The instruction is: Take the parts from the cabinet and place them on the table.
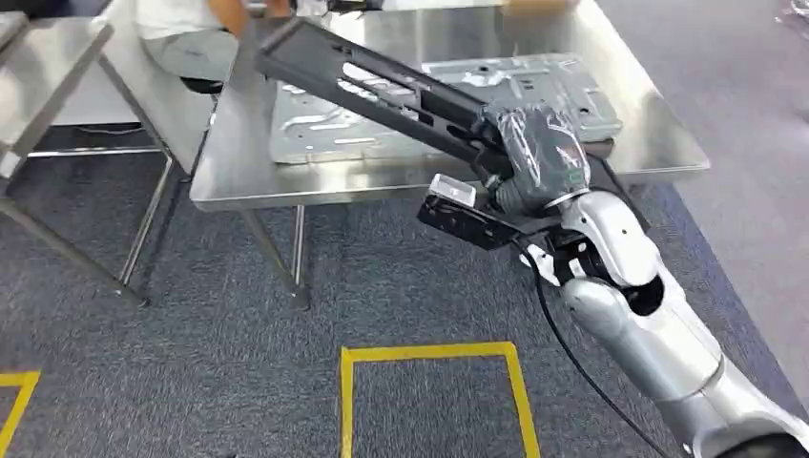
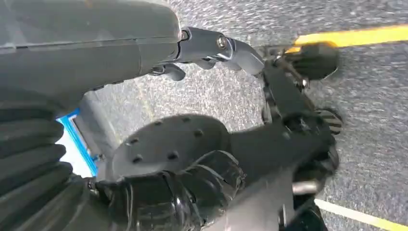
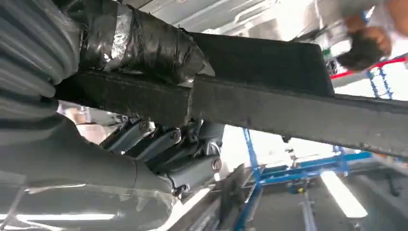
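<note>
Long black slotted part (image 1: 382, 91), gripped at its near end by the right hand (image 1: 537, 153); far end raised and tilted over the tabletop (image 1: 649, 124), above a silver stamped panel (image 1: 534, 86) lying flat there. Right hand closed around the part's near end, thumb on one face and darker fingers on the other, as seen close in the right wrist view (image 3: 144, 45).

Risks, as judged: grasp at one end of a long member, hence leverage on the fingers and possible rotation or slipping in the grip; raised far end near a seated person (image 1: 191, 38) beyond the tabletop, hence possible contact on a swing; release from a tilt likely to strike or shift the silver panel.

Left hand (image 2: 231, 48) hanging over carpet; fingers partly extended, state not determinable, blurred, nothing evident in it.

Hidden or unclear: cabinet, any remaining parts, the part's far tip blurred against the person, contact between part and panel not resolvable.
</note>
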### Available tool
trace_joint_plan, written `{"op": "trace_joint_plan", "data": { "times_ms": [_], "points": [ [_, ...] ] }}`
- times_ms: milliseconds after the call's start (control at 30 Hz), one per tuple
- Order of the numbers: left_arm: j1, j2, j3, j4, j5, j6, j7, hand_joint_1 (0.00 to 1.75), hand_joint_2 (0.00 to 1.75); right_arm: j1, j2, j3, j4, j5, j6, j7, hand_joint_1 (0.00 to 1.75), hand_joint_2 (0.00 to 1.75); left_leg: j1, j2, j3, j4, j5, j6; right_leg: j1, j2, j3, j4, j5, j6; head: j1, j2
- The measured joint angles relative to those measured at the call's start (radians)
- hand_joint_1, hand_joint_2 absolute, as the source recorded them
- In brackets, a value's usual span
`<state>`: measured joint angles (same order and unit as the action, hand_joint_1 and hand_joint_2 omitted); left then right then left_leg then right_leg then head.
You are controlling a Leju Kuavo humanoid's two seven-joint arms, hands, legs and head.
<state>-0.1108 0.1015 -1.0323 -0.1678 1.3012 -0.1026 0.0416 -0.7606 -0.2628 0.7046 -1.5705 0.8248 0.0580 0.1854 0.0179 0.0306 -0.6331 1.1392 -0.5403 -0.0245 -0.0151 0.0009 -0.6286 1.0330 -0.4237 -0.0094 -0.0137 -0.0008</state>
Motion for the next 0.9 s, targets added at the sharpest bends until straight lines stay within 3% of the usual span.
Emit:
{"op": "trace_joint_plan", "data": {
  "times_ms": [67,100,133,200,233,267,300,333,400,433,467,500,567,600,633,667,700,733,767,800,833,867,900],
  "points": [
    [0.002,0.000,0.000,0.000,0.000,0.000,0.000,0.00,1.75,0.003,0.002,0.003,0.002,0.000,0.001,-0.002,1.75,1.75,0.000,-0.016,-0.081,0.146,-0.048,-0.001,0.003,0.024,0.003,0.001,-0.003,-0.005,-0.003,0.000],
    [0.004,0.000,0.000,0.000,0.000,0.000,0.000,0.00,1.75,0.004,0.002,0.005,0.004,0.000,0.001,-0.002,1.75,1.75,0.000,-0.018,-0.108,0.181,-0.044,-0.001,0.004,0.038,0.006,0.001,-0.005,-0.007,-0.003,0.000],
    [0.007,0.000,0.000,0.000,0.000,-0.001,0.000,0.00,1.75,0.004,0.002,0.008,0.006,0.000,0.001,-0.002,1.75,1.75,0.000,-0.019,-0.111,0.164,-0.012,0.001,0.005,0.053,0.010,0.002,-0.008,-0.008,-0.003,0.000],
    [0.007,-0.001,0.000,0.000,0.000,-0.001,0.000,0.00,1.75,0.004,0.002,0.011,0.008,0.000,0.001,-0.002,1.75,1.75,0.000,-0.028,-0.063,0.031,0.080,0.009,0.005,0.080,0.019,0.002,-0.014,-0.005,-0.003,0.000],
    [0.006,0.000,0.000,0.000,0.000,-0.001,-0.001,0.00,1.75,0.004,0.003,0.011,0.008,0.000,0.001,-0.002,1.75,1.75,0.000,-0.051,-0.028,-0.053,0.124,0.015,0.005,0.092,0.025,0.002,-0.017,-0.002,-0.003,0.000],
    [0.007,0.002,0.001,0.000,0.001,0.000,-0.001,0.00,1.75,0.003,0.003,0.012,0.009,0.000,0.001,-0.003,1.75,1.75,0.003,-0.094,-0.014,-0.082,0.116,0.023,0.001,0.099,0.024,0.002,-0.019,0.001,0.000,0.000],
    [0.006,0.002,0.001,0.000,0.002,0.000,-0.002,0.00,1.75,-0.002,0.003,0.013,0.010,0.000,0.001,-0.004,1.75,1.75,0.001,-0.098,0.002,-0.112,0.107,0.025,0.005,0.114,0.018,0.005,-0.023,0.009,0.001,0.000],
    [0.003,0.003,0.002,0.000,0.002,-0.001,-0.002,0.00,1.75,-0.001,0.004,0.014,0.010,-0.001,0.001,-0.004,1.75,1.75,-0.006,-0.087,0.005,-0.108,0.107,0.027,-0.005,0.123,0.017,-0.003,-0.019,0.018,-0.005,0.000],
    [0.000,0.002,0.002,0.000,0.002,-0.001,-0.003,0.00,1.75,0.002,0.004,0.015,0.013,-0.002,0.001,-0.005,1.75,1.75,-0.010,-0.067,0.017,-0.125,0.103,0.041,-0.002,0.124,0.022,0.006,-0.006,0.025,-0.001,0.000],
    [0.000,0.000,0.002,0.000,0.003,-0.002,-0.003,0.00,1.75,0.003,0.004,0.015,0.015,-0.002,0.000,-0.005,1.75,1.75,0.001,-0.056,0.031,-0.134,0.107,0.045,-0.005,0.116,0.011,0.017,-0.015,0.028,-0.003,0.000],
    [0.002,0.000,0.002,0.000,0.003,-0.001,-0.003,0.00,1.75,-0.002,0.004,0.015,0.015,-0.002,0.001,-0.006,1.75,1.75,-0.001,-0.046,0.039,-0.137,0.104,0.050,0.005,0.065,-0.002,0.050,-0.030,0.032,0.010,0.000],
    [0.003,0.000,0.002,0.000,0.003,-0.002,-0.003,0.00,1.75,-0.004,0.004,0.015,0.015,-0.002,0.001,-0.007,1.75,1.75,-0.003,-0.036,0.043,-0.137,0.101,0.056,0.005,0.035,-0.032,0.106,-0.056,0.036,0.016,0.000],
    [0.005,0.000,0.002,0.000,0.003,-0.001,-0.003,0.00,1.75,0.000,0.005,0.016,0.016,-0.003,0.001,-0.006,1.75,1.75,-0.004,-0.017,0.050,-0.136,0.092,0.059,0.002,0.011,-0.117,0.250,-0.112,0.042,0.012,0.000],
    [0.004,0.001,0.002,0.000,0.003,-0.001,-0.003,0.00,1.75,0.004,0.005,0.017,0.016,-0.003,0.001,-0.007,1.75,1.75,-0.004,-0.008,0.055,-0.136,0.087,0.059,-0.001,0.008,-0.148,0.293,-0.120,0.044,0.015,0.000],
    [0.004,0.001,0.002,0.000,0.003,-0.001,-0.003,0.00,1.75,0.007,0.005,0.017,0.017,-0.003,0.001,-0.007,1.75,1.75,-0.003,0.001,0.062,-0.136,0.081,0.057,-0.004,0.006,-0.156,0.290,-0.104,0.046,0.015,0.000],
    [0.005,0.000,0.002,0.000,0.003,-0.001,-0.003,0.00,1.75,0.007,0.005,0.017,0.018,-0.003,0.001,-0.006,1.75,1.75,-0.001,0.009,0.071,-0.135,0.074,0.055,-0.007,0.002,-0.139,0.240,-0.065,0.049,0.014,0.000],
    [0.005,-0.001,0.002,0.000,0.003,-0.002,-0.003,0.00,1.75,0.006,0.005,0.017,0.018,-0.003,0.001,-0.006,1.75,1.75,0.001,0.019,0.082,-0.134,0.066,0.051,-0.007,-0.006,-0.103,0.155,-0.013,0.050,0.015,0.000],
    [0.005,-0.002,0.002,0.000,0.003,-0.002,-0.003,0.00,1.75,0.005,0.005,0.016,0.018,-0.003,0.001,-0.006,1.75,1.75,0.002,0.027,0.094,-0.133,0.056,0.045,-0.006,-0.028,-0.060,0.058,0.044,0.049,0.015,0.000],
    [0.006,-0.002,0.002,0.000,0.003,-0.002,-0.003,0.00,1.75,0.005,0.005,0.017,0.019,-0.003,0.001,-0.006,1.75,1.75,0.000,0.036,0.101,-0.133,0.047,0.038,0.002,-0.070,-0.040,0.009,0.051,0.046,0.016,0.000],
    [0.005,-0.002,0.002,0.000,0.003,-0.002,-0.003,0.00,1.75,0.001,0.005,0.017,0.020,-0.003,0.001,-0.006,1.75,1.75,-0.006,0.043,0.103,-0.128,0.041,0.028,0.012,-0.078,-0.045,-0.007,0.012,0.032,0.016,0.000],
    [0.004,-0.002,0.002,0.000,0.003,-0.002,-0.003,0.00,1.75,0.001,0.005,0.018,0.019,-0.004,0.001,-0.008,1.75,1.75,-0.009,0.053,0.102,-0.133,0.036,0.022,0.013,-0.073,-0.037,0.001,0.025,0.021,0.012,0.000],
    [0.005,-0.002,0.002,0.000,0.003,-0.002,-0.003,0.00,1.75,0.004,0.005,0.018,0.019,-0.004,0.001,-0.008,1.75,1.75,-0.012,0.065,0.116,-0.127,0.034,0.015,0.010,-0.054,-0.038,0.001,0.032,0.011,0.011,0.000],
    [0.004,-0.003,0.002,0.000,0.003,-0.002,-0.003,0.00,1.75,0.003,0.005,0.018,0.020,-0.004,0.001,-0.008,1.75,1.75,-0.011,0.067,0.126,-0.133,0.031,0.010,0.011,-0.045,-0.033,0.001,0.027,0.003,0.013,0.000]
  ]
}}
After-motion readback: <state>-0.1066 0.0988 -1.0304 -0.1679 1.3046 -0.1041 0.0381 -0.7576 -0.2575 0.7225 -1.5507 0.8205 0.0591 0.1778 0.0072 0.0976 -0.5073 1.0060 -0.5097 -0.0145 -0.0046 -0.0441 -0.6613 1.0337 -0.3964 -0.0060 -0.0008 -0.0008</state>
